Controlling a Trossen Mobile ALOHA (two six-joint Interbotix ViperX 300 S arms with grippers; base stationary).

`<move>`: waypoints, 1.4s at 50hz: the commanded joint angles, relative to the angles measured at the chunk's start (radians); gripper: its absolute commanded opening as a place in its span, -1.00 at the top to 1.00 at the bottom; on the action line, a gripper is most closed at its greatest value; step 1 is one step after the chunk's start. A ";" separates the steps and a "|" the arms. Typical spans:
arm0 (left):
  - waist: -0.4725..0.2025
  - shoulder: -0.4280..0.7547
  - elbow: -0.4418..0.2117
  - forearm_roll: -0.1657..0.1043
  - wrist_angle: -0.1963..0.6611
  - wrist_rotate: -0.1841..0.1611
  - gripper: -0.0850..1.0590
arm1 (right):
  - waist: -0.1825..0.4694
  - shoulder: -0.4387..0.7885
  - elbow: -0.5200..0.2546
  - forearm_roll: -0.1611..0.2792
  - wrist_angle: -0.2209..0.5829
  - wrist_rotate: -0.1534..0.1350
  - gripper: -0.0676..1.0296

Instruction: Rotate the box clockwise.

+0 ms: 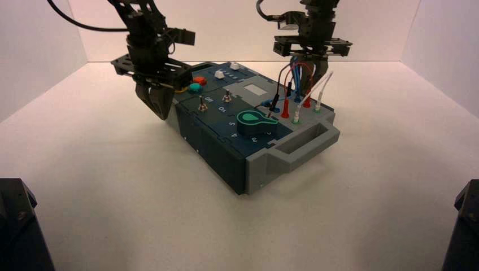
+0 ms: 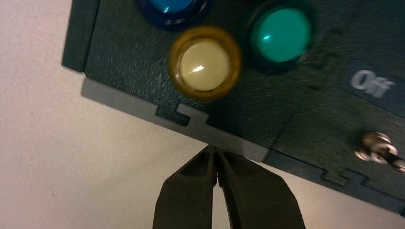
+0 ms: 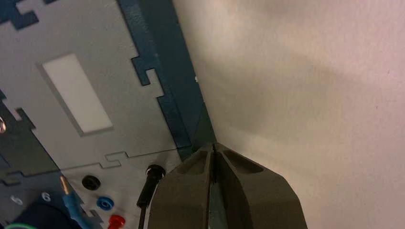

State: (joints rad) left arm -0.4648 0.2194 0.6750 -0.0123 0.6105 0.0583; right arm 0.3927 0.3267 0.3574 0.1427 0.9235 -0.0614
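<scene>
- High view: box [image 1: 217, 148] sits askew on the white table [image 1: 141, 214], near end handle [image 1: 308, 148] toward the camera.
- Left gripper [image 1: 164, 117], fingers together, at the left long side; right gripper [image 3: 213, 145], likewise closed, by the opposite side.
- Step, judged: turning underway.
- Next: opposed pushes, left forward, right back.
</scene>
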 commanded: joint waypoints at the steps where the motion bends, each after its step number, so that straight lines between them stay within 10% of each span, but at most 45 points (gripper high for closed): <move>1: -0.012 0.011 -0.058 -0.005 -0.049 0.002 0.90 | 0.078 -0.037 0.015 0.037 0.006 -0.002 0.92; 46: -0.012 0.067 -0.212 0.000 -0.061 0.017 0.90 | 0.181 -0.092 0.097 0.095 -0.025 0.018 0.92; 70: 0.031 -0.132 -0.137 0.041 0.005 0.011 0.90 | 0.052 -0.233 0.193 -0.006 -0.074 0.015 0.92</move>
State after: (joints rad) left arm -0.4418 0.1825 0.5430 0.0245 0.6013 0.0660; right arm 0.4556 0.1672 0.5538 0.1442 0.8483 -0.0430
